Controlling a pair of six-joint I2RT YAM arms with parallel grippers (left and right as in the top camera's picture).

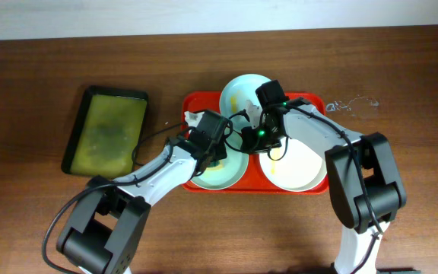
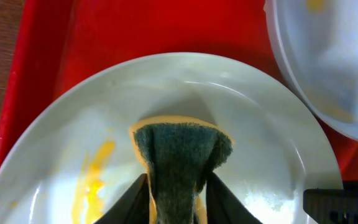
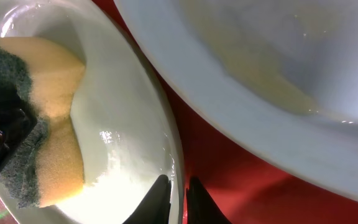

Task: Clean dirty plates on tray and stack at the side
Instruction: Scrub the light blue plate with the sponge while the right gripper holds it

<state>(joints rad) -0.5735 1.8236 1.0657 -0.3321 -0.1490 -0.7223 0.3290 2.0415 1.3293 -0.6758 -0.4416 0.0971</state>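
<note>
Brown wooden worktop (image 1: pixel 36 61) under me, and the large red rectangular plastic tray (image 1: pixel 204 103) sits mid-worktop with a smaller dark tray of yellow-green liquid (image 1: pixel 106 129) apart on its left. All three plates lie in the red one: a pale mint plate (image 1: pixel 238 91) at the back, a cream-white plate (image 1: pixel 299 164) front right, a yellow-smeared pale plate (image 2: pixel 166 81) front left. On that smeared plate my left gripper (image 2: pixel 178 180) is clamped on a green-and-yellow scouring sponge (image 2: pixel 179 152), pressed to the plate beside the yellow smear (image 2: pixel 95 177), and my right gripper (image 3: pixel 178 180) pinches the same plate's rim.
</note>
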